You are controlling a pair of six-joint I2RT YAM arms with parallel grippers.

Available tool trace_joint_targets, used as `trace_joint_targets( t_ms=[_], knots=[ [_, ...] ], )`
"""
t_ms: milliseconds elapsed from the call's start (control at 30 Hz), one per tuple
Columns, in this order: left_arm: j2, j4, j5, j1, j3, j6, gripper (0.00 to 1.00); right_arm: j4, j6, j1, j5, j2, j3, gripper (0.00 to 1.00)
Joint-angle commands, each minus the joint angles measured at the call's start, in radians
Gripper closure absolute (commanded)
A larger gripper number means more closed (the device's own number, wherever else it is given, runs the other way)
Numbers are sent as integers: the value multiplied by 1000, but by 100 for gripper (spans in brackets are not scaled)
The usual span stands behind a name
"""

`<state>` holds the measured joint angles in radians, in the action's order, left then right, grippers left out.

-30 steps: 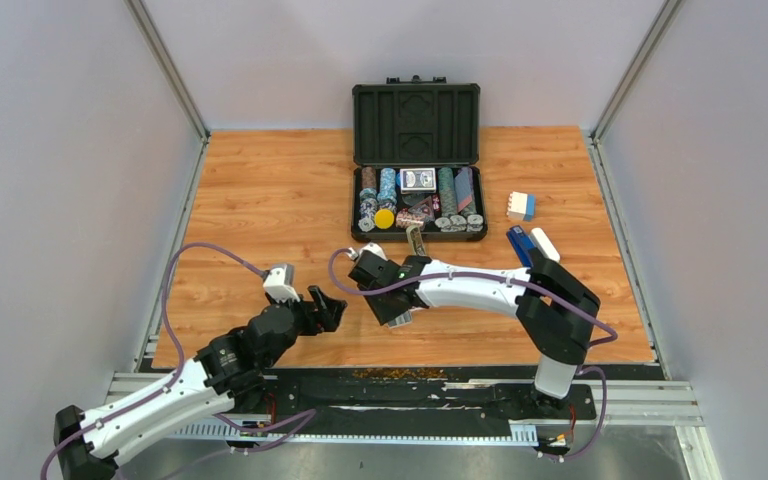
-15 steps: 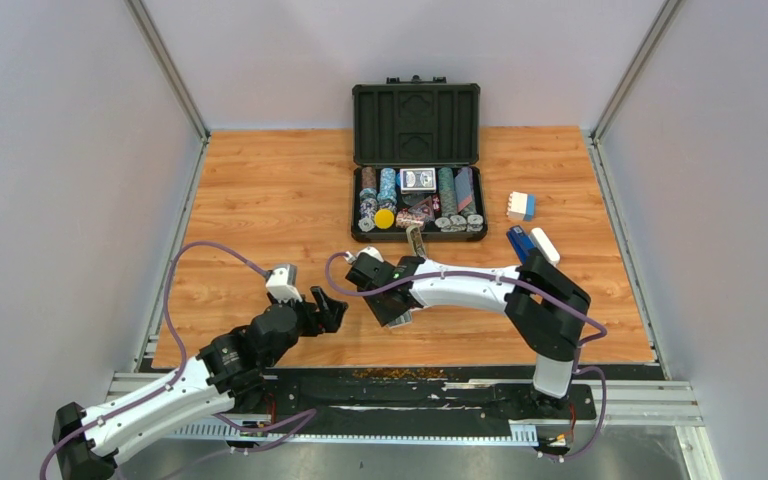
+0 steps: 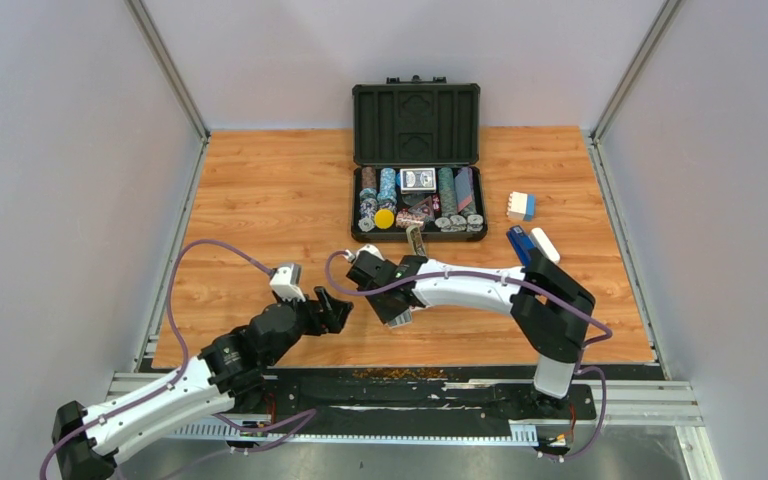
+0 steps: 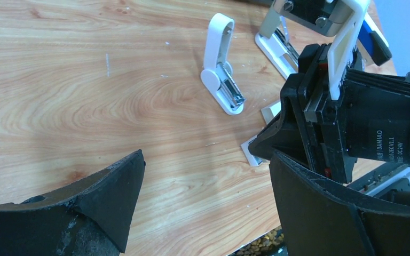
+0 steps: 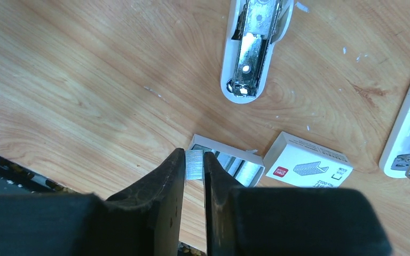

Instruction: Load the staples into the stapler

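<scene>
While right fingers (image 5: 163, 184) pinch staples (image 5: 194, 164), a motor (image 4: 387, 136) reads DAMIAO.

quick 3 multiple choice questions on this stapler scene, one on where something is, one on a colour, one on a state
1. The white staple sleeve lies: A on top of the stapler; B on the table beside the staple tray; C in the left jaws.
2. The lone bright disc in the black case is: A yellow; B green; C orange.
3. The right jaws are: A wide open; B shut on the sleeve; C shut on a staple strip.
Answers: 1 B, they lie side by side on the wood. 2 A, plainly yellow from above. 3 C, the strip is pinched between them.
</scene>
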<state>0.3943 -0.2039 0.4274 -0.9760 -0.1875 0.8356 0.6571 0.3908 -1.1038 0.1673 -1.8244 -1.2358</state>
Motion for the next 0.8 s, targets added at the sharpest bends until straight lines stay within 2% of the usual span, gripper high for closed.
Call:
trace_joint_targets(
  t_ms=[0, 200, 500, 767],
  knots=[
    [18, 99, -40, -4, 12, -44, 6, -39, -5, -6, 10, 95, 14, 82],
    [36, 175, -66, -4, 14, -59, 5, -131, -9, 6, -8, 205, 88, 82],
    [47, 283, -75, -4, 10, 64, 1, -405, -73, 29, 6, 491, 308, 83],
    [185, 300, -110, -2, -142, 143, 0, -631, -194, 30, 40, 680, 454, 83]
  ],
)
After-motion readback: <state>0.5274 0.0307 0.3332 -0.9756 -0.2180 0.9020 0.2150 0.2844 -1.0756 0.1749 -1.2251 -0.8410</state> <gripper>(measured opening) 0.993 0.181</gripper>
